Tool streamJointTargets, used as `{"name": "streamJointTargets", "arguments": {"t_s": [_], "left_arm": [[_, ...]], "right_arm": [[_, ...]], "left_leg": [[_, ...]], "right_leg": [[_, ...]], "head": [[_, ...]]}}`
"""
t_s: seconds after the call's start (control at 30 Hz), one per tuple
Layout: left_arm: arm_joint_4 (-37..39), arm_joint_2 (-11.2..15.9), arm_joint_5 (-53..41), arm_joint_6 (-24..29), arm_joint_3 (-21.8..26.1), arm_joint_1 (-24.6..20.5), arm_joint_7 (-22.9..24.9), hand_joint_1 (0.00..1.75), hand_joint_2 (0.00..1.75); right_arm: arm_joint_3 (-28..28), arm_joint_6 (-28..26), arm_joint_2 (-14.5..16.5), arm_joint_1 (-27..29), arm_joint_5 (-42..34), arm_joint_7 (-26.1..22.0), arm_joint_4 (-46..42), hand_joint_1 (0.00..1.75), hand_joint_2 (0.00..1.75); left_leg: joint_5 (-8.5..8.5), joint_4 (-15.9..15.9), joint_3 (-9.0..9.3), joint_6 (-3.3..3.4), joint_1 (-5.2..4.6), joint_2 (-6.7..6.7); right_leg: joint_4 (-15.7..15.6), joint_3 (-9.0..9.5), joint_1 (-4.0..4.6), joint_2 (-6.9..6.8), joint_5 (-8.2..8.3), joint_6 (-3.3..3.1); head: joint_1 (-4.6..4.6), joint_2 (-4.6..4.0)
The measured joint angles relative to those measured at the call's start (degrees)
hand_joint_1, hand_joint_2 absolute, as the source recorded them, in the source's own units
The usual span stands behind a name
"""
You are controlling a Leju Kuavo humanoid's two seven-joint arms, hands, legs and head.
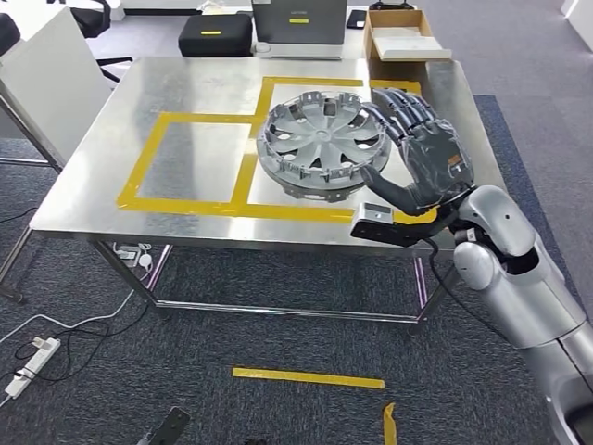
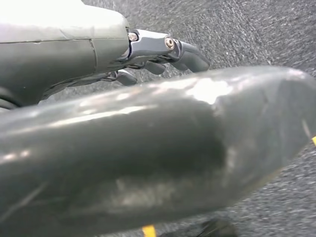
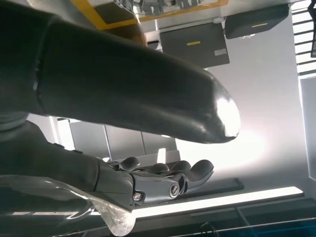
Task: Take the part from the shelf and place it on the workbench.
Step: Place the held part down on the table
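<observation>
head view | part [image 1: 323, 144] flat on workbench [image 1: 105, 167] | right hand [image 1: 426, 158] beside rim

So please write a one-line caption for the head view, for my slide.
Robot's right hand beside the silver plastic wheel cover lying on the steel workbench marked with yellow tape.

We see dark grey carpet [image 1: 294, 334] across the lower frame; a yellow tape strip [image 1: 308, 377] lies at lower centre; a white power strip [image 1: 31, 360] sits at lower left; a cardboard box [image 1: 402, 35] stands at upper right.
</observation>
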Motion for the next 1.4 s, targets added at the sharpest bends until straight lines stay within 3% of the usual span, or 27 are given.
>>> {"name": "streamJointTargets", "arguments": {"t_s": [0.03,0.07,0.13,0.2,0.23,0.3,0.33,0.4,0.47,0.5,0.53,0.57,0.63,0.7,0.73,0.8,0.83,0.87,0.97,1.0,1.03,1.07,1.13,1.2,1.23,1.33,1.4], "left_arm": [[0.0,0.0,0.0,0.0,0.0,0.0,0.0,0.0,0.0],[0.0,0.0,-0.1,0.0,0.0,-0.1,0.0,0.0,0.0],[0.0,0.0,-0.3,0.0,0.0,-0.2,0.0,0.0,0.0],[0.0,0.0,-0.5,0.0,0.0,-0.4,0.0,0.0,0.0],[0.0,0.0,-0.7,0.0,0.0,-0.5,-0.1,0.0,0.0],[0.0,-0.1,-0.8,-0.1,0.0,-0.4,-0.1,0.0,0.0],[0.0,-0.1,-0.8,-0.1,0.0,-0.4,-0.2,0.0,0.0],[0.0,-0.1,-0.9,-0.2,0.0,-0.3,-0.2,0.0,0.0],[0.0,-0.1,-0.9,-0.2,0.0,-0.3,-0.2,0.0,0.0],[0.0,-0.1,-0.9,-0.2,0.0,-0.3,-0.2,0.0,0.0],[0.0,-0.1,-0.9,-0.2,0.0,-0.3,-0.2,0.0,0.0],[0.0,-0.2,-0.9,-0.2,0.0,-0.2,-0.2,0.0,0.0],[0.0,-0.2,-0.9,-0.2,0.0,-0.2,-0.2,0.0,0.0],[0.0,-0.3,-1.0,-0.1,0.0,-0.3,-0.2,0.0,0.0],[0.0,-0.4,-1.1,-0.1,0.0,-0.3,-0.2,0.0,0.0],[0.0,-0.4,-1.1,0.0,0.0,-0.2,-0.2,0.0,0.0],[0.0,-0.4,-1.1,0.0,0.0,-0.1,-0.2,0.0,0.0],[0.0,-0.3,-1.1,0.0,0.0,0.0,-0.2,0.0,0.0],[0.0,-0.3,-1.1,0.0,0.0,0.3,-0.6,0.0,0.0],[0.0,-0.3,-1.0,0.0,0.0,0.3,-0.7,0.0,0.0],[0.0,-0.3,-1.0,0.0,0.0,0.3,-0.8,0.0,0.0],[0.0,-0.3,-0.9,0.0,0.0,0.3,-0.9,0.0,0.0],[0.0,-0.3,-0.8,0.0,0.0,0.3,-1.0,0.0,0.0],[0.0,-0.2,-0.8,0.0,0.0,0.3,-1.0,0.0,0.0],[0.0,-0.2,-0.8,0.0,0.0,0.3,-1.0,0.0,0.0],[0.0,-0.2,-0.8,0.0,0.0,0.5,-1.0,0.0,0.0],[0.0,-0.1,-0.8,0.0,0.0,0.5,-1.0,0.0,0.0]], "right_arm": [[0.0,0.0,0.0,0.0,0.1,0.0,0.0,0.0,0.0],[0.0,0.0,0.0,0.1,0.1,-0.1,0.0,0.0,0.0],[-0.1,0.1,0.0,0.1,0.3,-0.1,0.0,0.0,0.0],[-0.2,0.1,0.0,-0.1,0.4,-0.2,-0.1,0.0,0.0],[-0.2,0.1,0.0,-0.1,0.4,-0.2,-0.1,0.0,0.0],[-0.2,0.1,0.0,-0.1,0.5,-0.2,0.0,0.0,0.0],[-0.1,0.2,0.0,0.0,0.5,-0.2,0.1,0.0,0.0],[-0.1,0.2,-0.1,0.1,0.6,-0.3,0.2,0.0,0.0],[-0.2,0.2,-0.1,0.1,0.7,-0.3,0.4,0.0,0.0],[-0.1,0.2,-0.1,0.1,0.7,-0.3,0.5,0.0,0.0],[-0.1,0.2,-0.1,0.2,0.7,-0.3,0.5,0.0,0.0],[-0.1,0.2,-0.1,0.2,0.8,-0.3,0.5,0.0,0.0],[-0.1,0.2,-0.1,0.1,0.8,-0.3,0.5,0.0,0.0],[-0.2,0.2,-0.1,-0.1,0.8,-0.3,0.4,0.0,0.0],[-0.3,0.2,-0.1,-0.1,0.9,-0.3,0.4,0.0,0.0],[-0.3,0.2,-0.1,0.0,0.9,-0.3,0.4,0.0,0.0],[-0.3,0.2,-0.1,0.0,0.9,-0.3,0.4,0.0,0.0],[-0.3,0.2,-0.1,0.1,1.0,-0.3,0.5,0.0,0.0],[-0.2,0.2,-0.1,0.1,1.3,-0.2,0.5,0.0,0.0],[-0.1,0.2,-0.1,0.2,1.3,-0.2,0.5,0.0,0.0],[-0.1,0.2,-0.1,0.3,1.4,-0.1,0.5,0.0,0.0],[-0.1,0.2,-0.1,0.3,1.5,-0.1,0.5,0.0,0.0],[-0.1,0.2,-0.1,0.3,1.6,-0.1,0.5,0.0,0.0],[-0.1,0.2,-0.1,0.3,1.7,-0.1,0.5,0.0,0.0],[-0.1,0.2,-0.1,0.3,1.7,-0.1,0.5,0.0,0.0],[-0.1,0.2,-0.1,0.4,1.8,0.0,0.6,0.0,0.0],[-0.2,0.2,-0.1,0.5,1.9,0.0,0.7,0.0,0.0]], "left_leg": [[0.49,1.0,0.79,0.02,0.05,0.0],[1.81,0.0,2.43,0.13,0.07,0.0],[3.65,-6.4,8.18,0.62,0.0,-0.01],[2.74,-13.7,13.31,1.26,-0.21,-0.06],[2.23,-15.8,14.45,1.57,-0.39,-0.09],[2.8,-16.7,13.92,2.28,-0.5,-0.02],[3.44,-16.9,13.44,2.76,-0.48,0.08],[4.87,-17.0,12.12,3.59,-0.4,0.26],[6.22,-17.0,10.37,3.97,-0.55,0.28],[6.91,-16.9,9.43,3.98,-0.64,0.28],[7.57,-16.8,8.47,3.96,-0.7,0.28],[8.2,-16.7,7.53,3.89,-0.73,0.28],[9.3,-16.4,5.97,3.62,-0.81,0.27],[10.29,-16.0,5.0,3.14,-0.96,0.27],[10.81,-16.0,4.69,2.85,-0.97,0.27],[11.67,-15.9,4.27,2.19,-0.8,0.25],[11.21,-15.6,4.01,1.81,-0.69,0.21],[9.7,-14.4,3.54,1.43,-0.6,0.16],[1.71,-4.8,1.1,0.48,-0.17,0.09],[0.25,-1.5,0.64,0.27,-0.02,0.09],[0.07,0.4,0.85,0.14,0.09,0.09],[0.94,0.3,1.94,0.1,0.16,0.09],[3.51,-5.6,6.68,0.36,0.21,0.08],[3.83,-12.9,11.46,0.89,0.06,0.01],[3.54,-14.9,12.56,1.17,-0.09,-0.04],[4.32,-16.1,12.13,2.31,-0.34,0.03],[5.55,-16.5,11.18,3.27,-0.22,0.22]], "right_leg": [[0.1,-0.98,0.01,0.02,0.65,0.09],[0.3,-1.94,0.02,0.05,1.27,0.24],[0.6,-3.51,0.09,0.12,2.39,0.64],[0.9,-4.48,0.21,0.02,3.49,1.15],[0.8,-4.81,0.2,-0.06,4.09,1.46],[0.7,-5.35,0.01,-0.07,4.92,2.16],[1.1,-5.9,-0.08,0.01,4.11,2.45],[5.5,-7.73,-0.18,0.22,-0.62,2.79],[13.1,-9.73,-0.17,0.3,-5.79,2.93],[16.1,-10.09,-0.16,0.31,-6.71,2.95],[17.5,-9.65,-0.14,0.32,-6.29,2.93],[16.9,-8.21,-0.13,0.32,-4.94,2.85],[10.7,-2.53,-0.09,0.31,-2.67,2.54],[2.9,3.36,0.06,0.35,-3.48,2.25],[0.6,4.88,0.2,0.38,-4.19,2.12],[-0.5,4.95,0.27,0.36,-4.11,1.54],[-0.6,4.59,0.21,0.28,-3.62,1.09],[-0.7,4.15,0.11,0.15,-3.01,0.58],[-0.6,2.16,0.03,-0.02,-1.11,-0.17],[-0.5,1.32,0.04,0.0,-0.52,-0.16],[-0.4,0.44,0.04,0.01,0.05,-0.08],[-0.2,-0.44,0.04,0.03,0.56,0.05],[0.4,-1.9,0.03,0.05,1.35,0.46],[0.8,-2.94,0.16,0.0,2.02,1.05],[0.9,-3.29,0.16,-0.06,2.44,1.41],[0.9,-4.09,-0.07,-0.07,3.29,2.49],[3.7,-5.71,-0.14,0.13,0.27,3.0]], "head": [[-0.01,0.0],[-0.01,0.0],[-0.03,0.0],[0.03,0.0],[0.04,0.0],[0.02,0.0],[0.04,0.0],[0.16,0.0],[0.27,0.0],[0.26,0.0],[0.26,0.0],[0.25,0.0],[0.26,0.0],[0.24,0.0],[0.24,0.0],[0.26,0.0],[0.23,0.0],[0.16,0.0],[-0.08,0.0],[-0.11,0.0],[-0.1,0.0],[-0.13,0.0],[-0.13,0.0],[-0.1,0.0],[-0.09,0.0],[-0.06,0.0],[0.08,0.0]]}}
